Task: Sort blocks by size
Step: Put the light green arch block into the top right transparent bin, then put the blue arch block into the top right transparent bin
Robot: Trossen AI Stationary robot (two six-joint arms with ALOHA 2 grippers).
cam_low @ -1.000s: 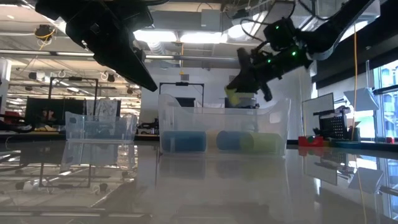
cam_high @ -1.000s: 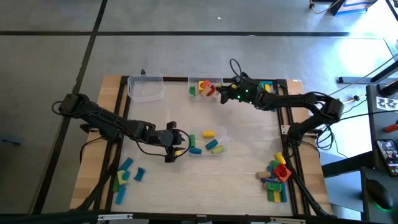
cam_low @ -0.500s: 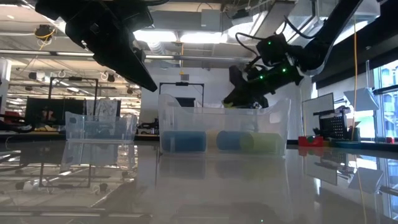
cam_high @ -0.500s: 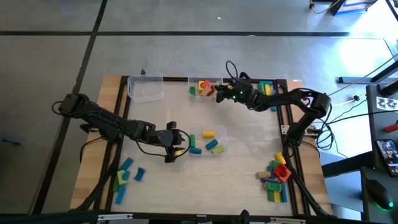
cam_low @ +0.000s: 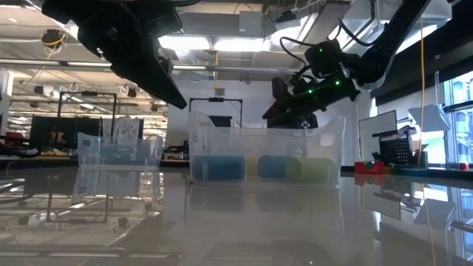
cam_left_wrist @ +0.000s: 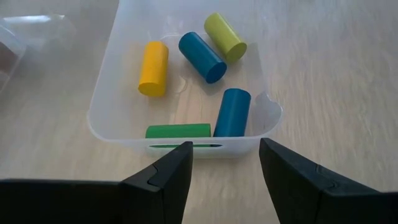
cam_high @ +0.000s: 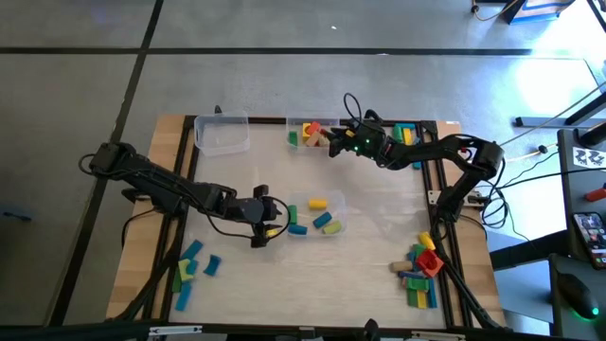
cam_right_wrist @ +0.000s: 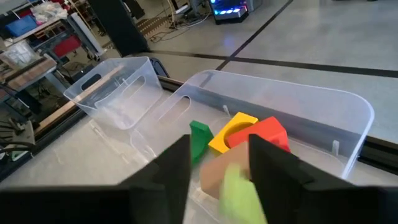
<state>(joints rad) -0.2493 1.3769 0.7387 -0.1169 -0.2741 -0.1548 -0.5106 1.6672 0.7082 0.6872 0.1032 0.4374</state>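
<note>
My right gripper (cam_high: 333, 142) (cam_right_wrist: 219, 168) stands open over the far middle tub (cam_right_wrist: 280, 87), which holds red, yellow, green and tan blocks (cam_right_wrist: 249, 134). A light green block (cam_right_wrist: 241, 190) shows blurred, loose between and below its fingers. My left gripper (cam_high: 270, 216) (cam_left_wrist: 224, 168) stands open at the near left side of the middle tub (cam_left_wrist: 99, 118). That tub holds blue, yellow and green cylinder blocks (cam_left_wrist: 202, 56) lying on its floor.
An empty clear tub (cam_high: 222, 133) stands at the far left. Loose blocks lie in a pile near the left front (cam_high: 194, 270), another near the right front (cam_high: 421, 275), and a few at the far right (cam_high: 405, 134). Bare wood lies between the tubs.
My right gripper has come down and a little toward the table's left, over the far middle tub. It has opened and let go of the light green block, which now drops free below its fingers.
</note>
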